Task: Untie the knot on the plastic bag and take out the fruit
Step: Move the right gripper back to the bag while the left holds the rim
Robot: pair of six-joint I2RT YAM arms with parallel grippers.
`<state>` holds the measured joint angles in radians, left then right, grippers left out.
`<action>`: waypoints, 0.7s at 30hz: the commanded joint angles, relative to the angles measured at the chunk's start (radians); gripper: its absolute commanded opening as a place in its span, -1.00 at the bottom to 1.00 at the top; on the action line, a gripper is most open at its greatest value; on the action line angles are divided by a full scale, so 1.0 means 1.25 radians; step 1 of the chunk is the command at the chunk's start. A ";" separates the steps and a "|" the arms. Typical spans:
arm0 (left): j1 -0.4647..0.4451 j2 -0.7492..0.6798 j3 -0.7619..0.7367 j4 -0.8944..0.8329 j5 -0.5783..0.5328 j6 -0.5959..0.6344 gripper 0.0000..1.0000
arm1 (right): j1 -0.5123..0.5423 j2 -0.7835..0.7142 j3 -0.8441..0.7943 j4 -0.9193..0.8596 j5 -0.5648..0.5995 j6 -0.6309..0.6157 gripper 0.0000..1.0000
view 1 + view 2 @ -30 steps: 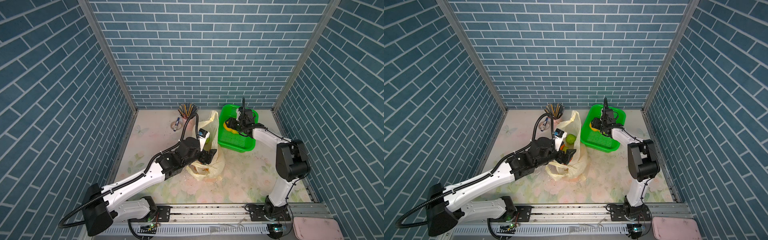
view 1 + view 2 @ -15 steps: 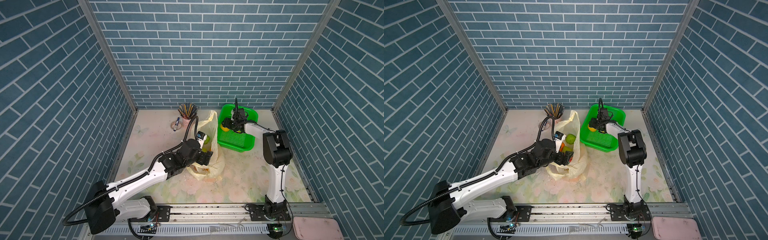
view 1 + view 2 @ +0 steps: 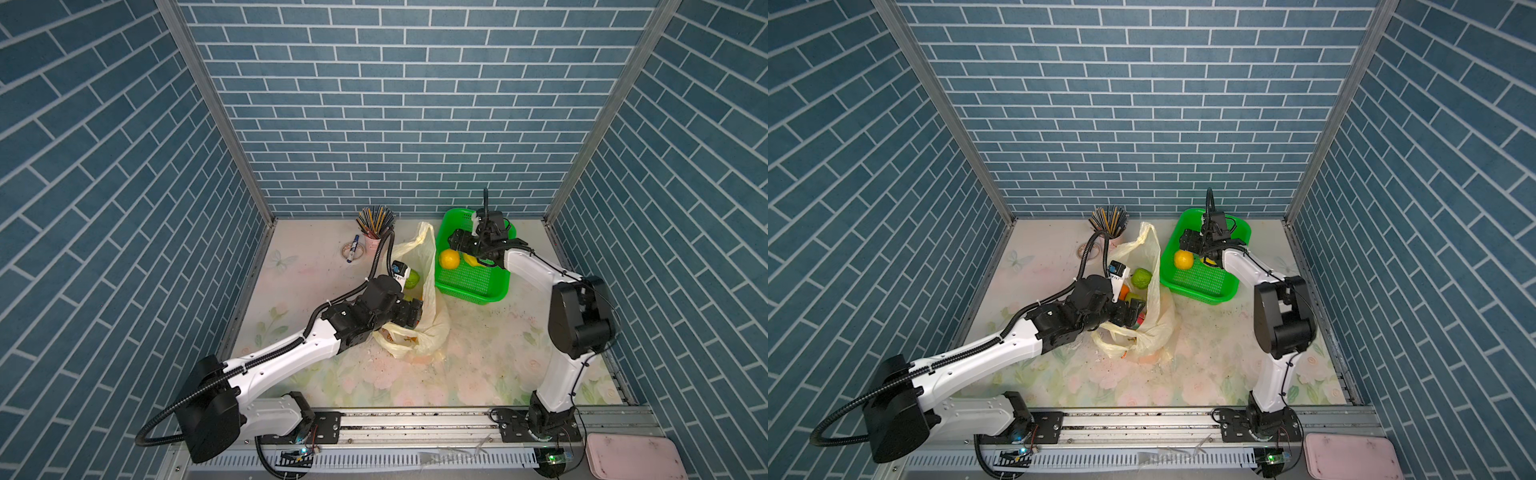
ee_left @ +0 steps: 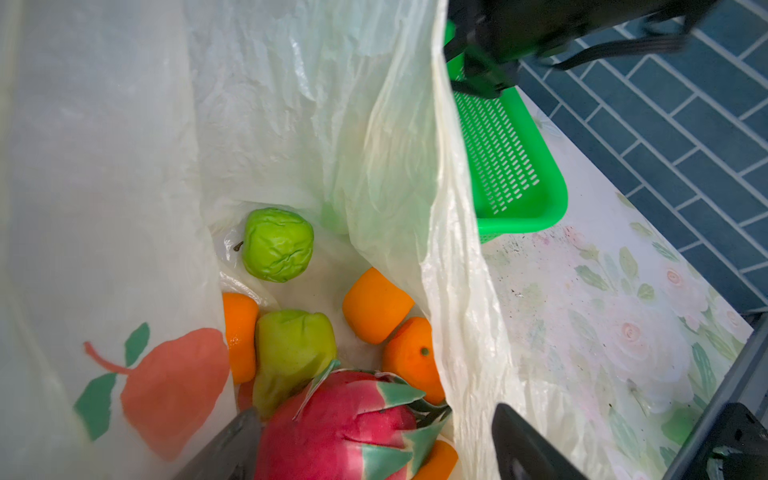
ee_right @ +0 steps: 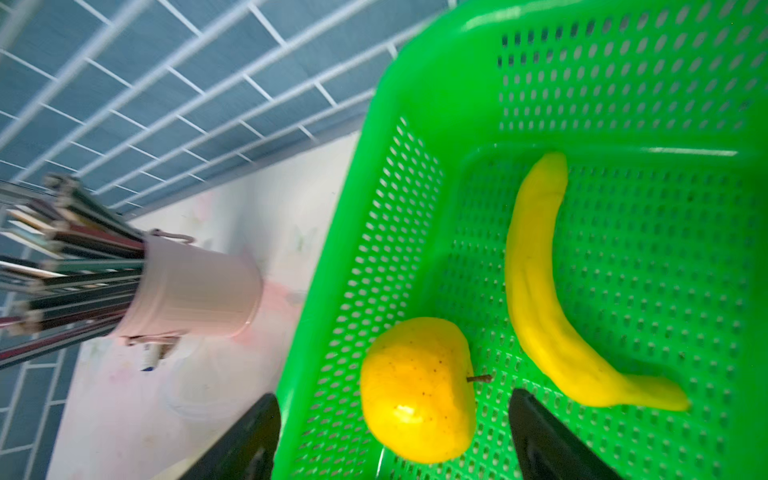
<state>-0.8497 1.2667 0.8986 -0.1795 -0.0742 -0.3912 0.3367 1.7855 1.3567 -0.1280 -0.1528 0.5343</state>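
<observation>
The pale yellow plastic bag (image 3: 419, 332) (image 3: 1154, 332) stands open mid-table; the knot is out of view. My left gripper (image 4: 374, 440) is open at the bag's mouth, one finger inside and one outside the bag wall (image 4: 457, 291). Between them lies the fruit: a pink-red dragon fruit (image 4: 340, 424), with two green lumpy ones (image 4: 277, 244) and oranges (image 4: 374, 305) beyond it. My right gripper (image 5: 395, 436) (image 3: 459, 245) is open over the green basket (image 5: 623, 104). A yellow round fruit (image 5: 417, 390) (image 3: 449, 259) rests on the basket floor below its fingers.
A yellow banana (image 5: 540, 291) lies in the basket (image 3: 473, 286), which stands right of the bag near the back wall. A pink cup of pencils (image 3: 374, 226) and a marker on a tape ring (image 3: 353, 249) sit at the back left. A pink tray (image 3: 631, 457) lies off the front right.
My right gripper has opened wider and the yellow round fruit now lies free in the basket; its arm has swung. The left gripper has sunk slightly deeper into the bag.
</observation>
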 commanded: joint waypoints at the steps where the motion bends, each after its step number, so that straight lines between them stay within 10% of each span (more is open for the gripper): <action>1: 0.016 0.021 0.013 0.028 -0.003 -0.048 0.75 | 0.022 -0.137 -0.091 0.039 -0.002 0.001 0.73; 10: 0.022 0.084 0.020 0.009 -0.022 -0.074 0.74 | 0.162 -0.454 -0.313 0.086 -0.009 0.028 0.70; 21: 0.022 -0.043 -0.115 0.012 0.055 -0.178 0.74 | 0.424 -0.530 -0.375 0.005 0.055 0.082 0.60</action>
<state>-0.8276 1.2568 0.7944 -0.1562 -0.0353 -0.5255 0.8215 1.1408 0.9016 -0.0750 -0.1299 0.5896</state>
